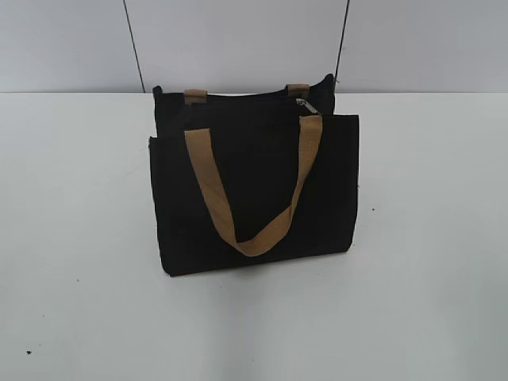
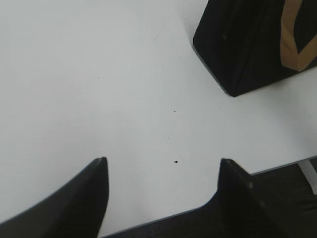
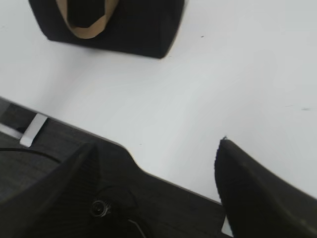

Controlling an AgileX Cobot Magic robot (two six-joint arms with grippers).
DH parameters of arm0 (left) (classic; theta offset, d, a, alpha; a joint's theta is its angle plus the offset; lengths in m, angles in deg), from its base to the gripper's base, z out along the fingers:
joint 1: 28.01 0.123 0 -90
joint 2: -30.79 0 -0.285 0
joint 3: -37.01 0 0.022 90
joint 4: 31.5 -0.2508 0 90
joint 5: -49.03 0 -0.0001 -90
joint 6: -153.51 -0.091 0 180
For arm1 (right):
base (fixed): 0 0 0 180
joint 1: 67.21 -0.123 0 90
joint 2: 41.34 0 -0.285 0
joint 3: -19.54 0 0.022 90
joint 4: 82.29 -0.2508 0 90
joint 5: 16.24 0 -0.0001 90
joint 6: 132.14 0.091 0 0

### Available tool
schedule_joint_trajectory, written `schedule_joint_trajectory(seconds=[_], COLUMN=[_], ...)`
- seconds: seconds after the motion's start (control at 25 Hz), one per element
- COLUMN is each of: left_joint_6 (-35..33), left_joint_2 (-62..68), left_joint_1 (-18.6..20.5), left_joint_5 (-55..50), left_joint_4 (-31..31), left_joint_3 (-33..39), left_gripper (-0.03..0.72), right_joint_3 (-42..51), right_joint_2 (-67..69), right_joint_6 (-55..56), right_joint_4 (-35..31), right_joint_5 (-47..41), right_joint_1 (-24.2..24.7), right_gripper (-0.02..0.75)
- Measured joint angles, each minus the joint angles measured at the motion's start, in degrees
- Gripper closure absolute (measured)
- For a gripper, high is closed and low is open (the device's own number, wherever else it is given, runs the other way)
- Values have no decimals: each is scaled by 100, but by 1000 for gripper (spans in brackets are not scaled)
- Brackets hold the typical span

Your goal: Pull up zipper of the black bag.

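Note:
The black bag (image 1: 254, 186) stands upright in the middle of the white table, with a tan handle (image 1: 254, 190) hanging down its front. The zipper runs along its top rim, and the small silver pull tab (image 1: 306, 105) sits at the right end. Neither arm shows in the exterior view. My left gripper (image 2: 163, 161) is open and empty over the table's near edge, with the black bag's corner (image 2: 237, 44) far at the upper right. My right gripper (image 3: 156, 144) is open and empty over the near edge, with the black bag (image 3: 143, 25) at the top.
The white table (image 1: 79, 238) ends at a pale panelled wall (image 1: 238, 40) behind the bag. Its dark front edge (image 3: 59, 139) shows in both wrist views. Small dark specks (image 2: 177, 160) lie on the table.

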Motion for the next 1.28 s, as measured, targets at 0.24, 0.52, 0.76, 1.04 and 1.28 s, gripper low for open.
schedule_joint_trajectory(seconds=[0.24,0.52,0.76,1.04,1.28], left_joint_6=[-214,-477,-495,-500,-500], left_joint_2=[-661,-760,-760,-760,-760], left_joint_1=[0,0,0,0,17], left_joint_5=[-51,317,796,822,828], left_joint_4=[256,273,290,293,293], left_joint_3=[379,439,653,659,659], left_gripper=[160,160,162,188,195], right_joint_3=[430,954,1101,1102,1102], right_joint_2=[-1021,-1139,-1139,-1139,-1139], right_joint_6=[373,442,460,460,462], right_joint_4=[762,1006,1017,1017,1017], right_joint_5=[-40,304,570,582,586], right_joint_1=[0,0,0,0,0], right_gripper=[181,181,181,181,181])
